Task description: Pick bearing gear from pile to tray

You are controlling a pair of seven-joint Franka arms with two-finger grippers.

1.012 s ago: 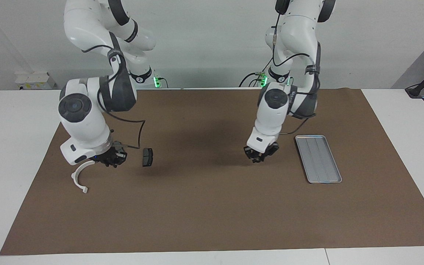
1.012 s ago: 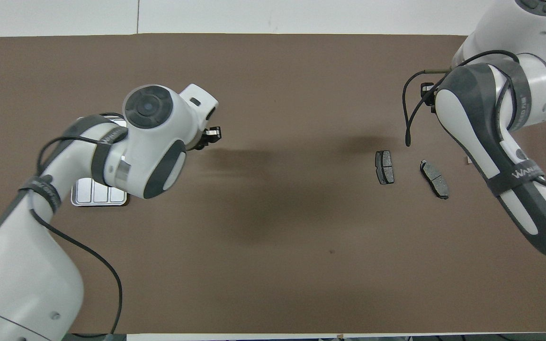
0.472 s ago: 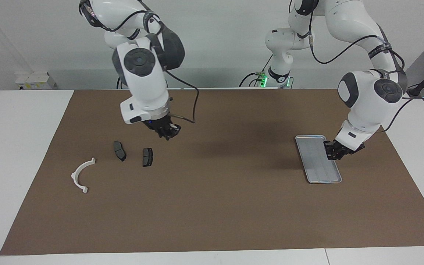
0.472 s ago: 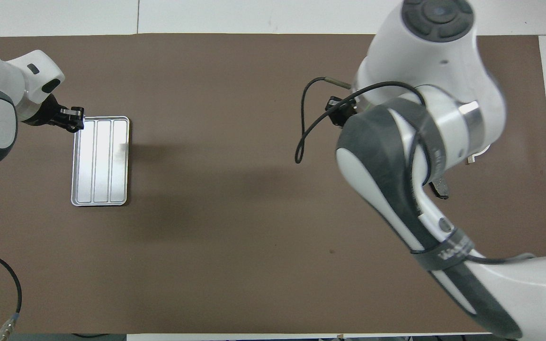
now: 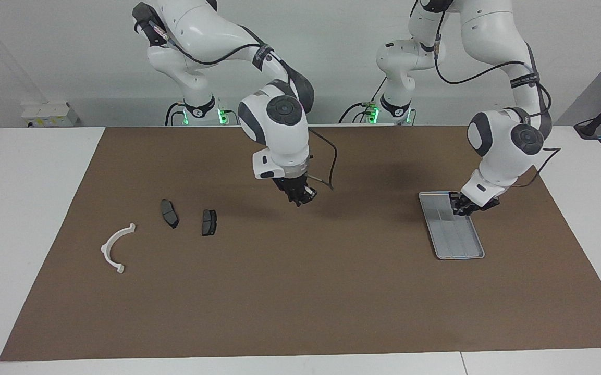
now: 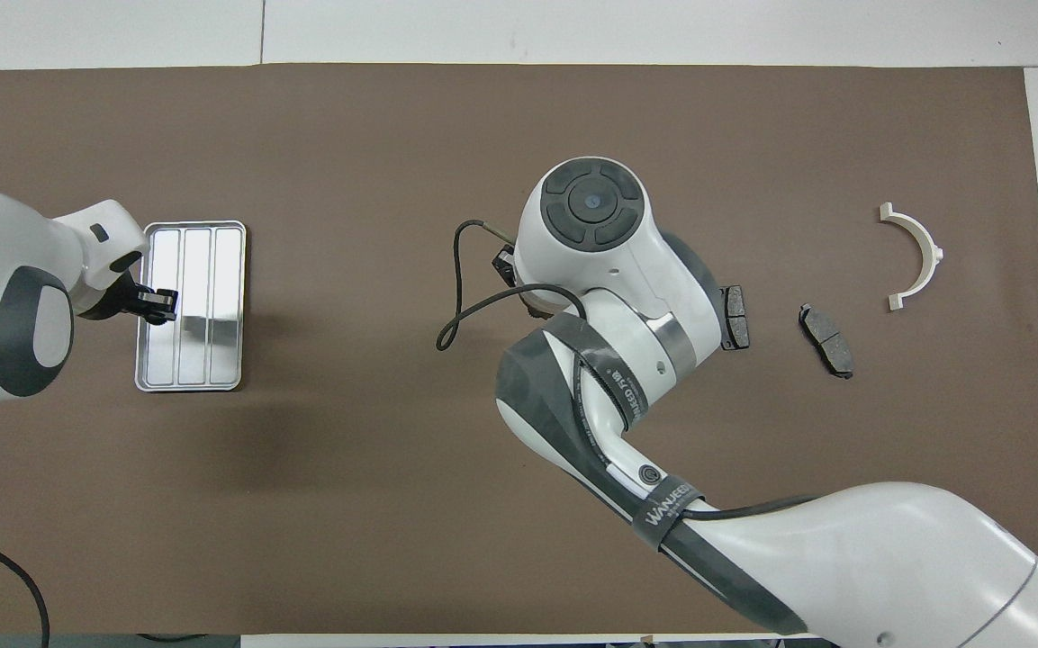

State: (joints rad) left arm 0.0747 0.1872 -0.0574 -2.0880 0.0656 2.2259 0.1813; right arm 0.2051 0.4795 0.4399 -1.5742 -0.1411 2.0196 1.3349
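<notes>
Hovering over the tray [image 5: 459,250] with fingers nearly closed, perhaps on something too small to see, the left gripper [image 5: 461,208] risks dropping it outside the rim, while the right gripper [image 5: 300,197], fingers partly open, hangs above the bare surface beside the pile [image 5: 169,213].

Right gripper [image 5: 303,197] partly open, hanging off a bent wrist (fingers pointing down) mid-table. Left gripper [image 5: 464,207] low, arm elbowed high, fingertips close together; anything held too small to tell.
</notes>
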